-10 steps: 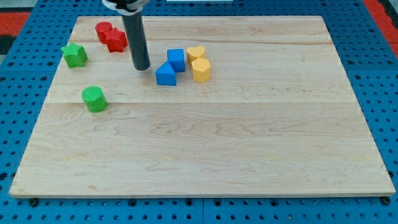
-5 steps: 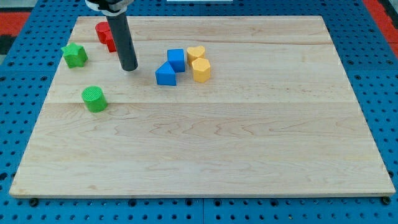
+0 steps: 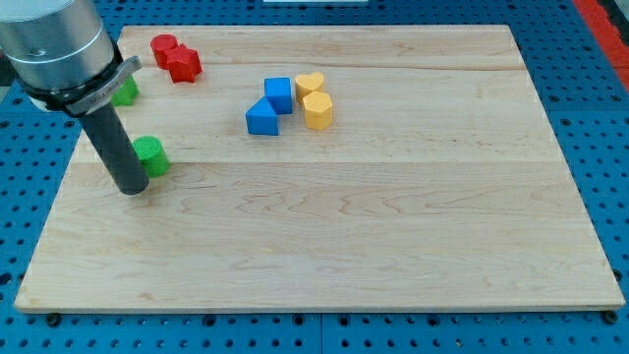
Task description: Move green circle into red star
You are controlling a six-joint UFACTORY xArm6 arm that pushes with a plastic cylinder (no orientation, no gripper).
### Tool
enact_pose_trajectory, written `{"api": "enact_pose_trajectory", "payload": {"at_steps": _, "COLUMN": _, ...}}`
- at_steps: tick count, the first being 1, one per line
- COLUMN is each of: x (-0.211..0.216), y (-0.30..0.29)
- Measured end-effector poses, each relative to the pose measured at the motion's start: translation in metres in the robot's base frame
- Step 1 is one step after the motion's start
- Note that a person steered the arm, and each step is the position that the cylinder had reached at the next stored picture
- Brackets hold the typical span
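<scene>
The green circle [image 3: 152, 155] lies near the board's left side, partly hidden by my rod. My tip [image 3: 132, 187] rests on the board just below and left of it, close against it. The red star [image 3: 183, 64] sits near the view's top left, touching a red round block [image 3: 163, 47] on its left. The star is well above the green circle.
A green star [image 3: 125, 91] lies at the left, mostly hidden behind my arm. A blue cube [image 3: 278, 93] and a blue triangular block [image 3: 261, 117] sit mid-board, next to a yellow heart [image 3: 310, 84] and a yellow rounded block [image 3: 317, 110].
My tip has moved from beside the red star down and to the left, ending next to the green circle. No block has visibly moved.
</scene>
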State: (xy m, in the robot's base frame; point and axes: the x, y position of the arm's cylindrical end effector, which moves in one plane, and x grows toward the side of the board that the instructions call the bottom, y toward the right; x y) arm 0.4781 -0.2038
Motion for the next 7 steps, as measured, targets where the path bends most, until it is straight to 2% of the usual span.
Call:
{"api": "enact_pose_trajectory", "payload": {"at_steps": 1, "x": 0.003, "y": 0.02}}
{"api": "enact_pose_trajectory", "payload": {"at_steps": 3, "x": -0.037, "y": -0.014}}
{"api": "enact_pose_trajectory", "payload": {"at_steps": 4, "x": -0.075, "y": -0.008}}
{"api": "enact_pose_trajectory", "payload": {"at_steps": 5, "x": -0.09, "y": -0.001}}
{"api": "enact_pose_trajectory", "payload": {"at_steps": 7, "x": -0.09, "y": 0.038}}
